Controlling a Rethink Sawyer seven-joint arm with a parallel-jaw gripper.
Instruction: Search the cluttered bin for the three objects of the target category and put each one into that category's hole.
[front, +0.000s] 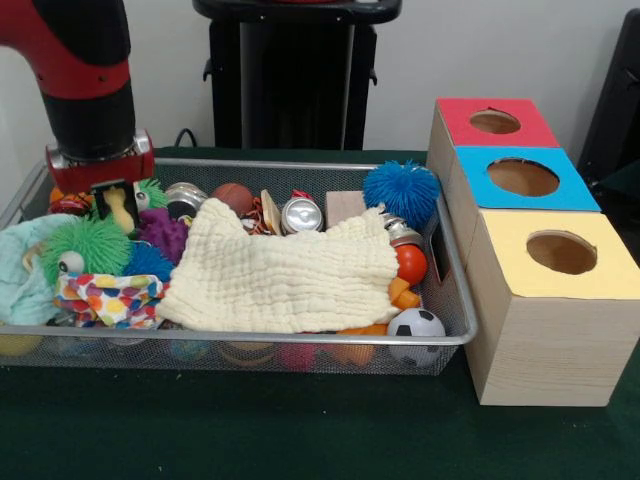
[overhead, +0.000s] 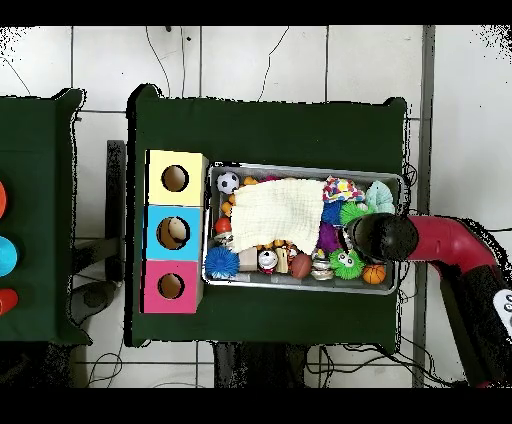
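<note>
A wire mesh bin (front: 455, 300) holds a jumble of toys, partly covered by a cream cloth (front: 285, 275). My gripper (front: 120, 205) is lowered into the bin's left end, just above a green spiky ball with eyes (front: 88, 245) and beside a purple spiky toy (front: 162, 233). Something yellowish sits right at its tip. From overhead the wrist (overhead: 378, 237) hides the gripper. A blue spiky ball (front: 402, 192), a soccer ball (front: 416, 328), an orange ball (front: 410, 263), a small basketball (front: 232, 197) and a can (front: 301, 214) also lie in the bin. The cloth hides whatever is under it.
A wooden box stands right of the bin with a red hole (front: 494, 121), a blue hole (front: 522, 177) and a yellow hole (front: 561, 252). A polka-dot cloth (front: 108, 297) and a pale teal cloth (front: 20, 270) fill the bin's left corner. Overhead, a second green table (overhead: 30, 220) lies at the left.
</note>
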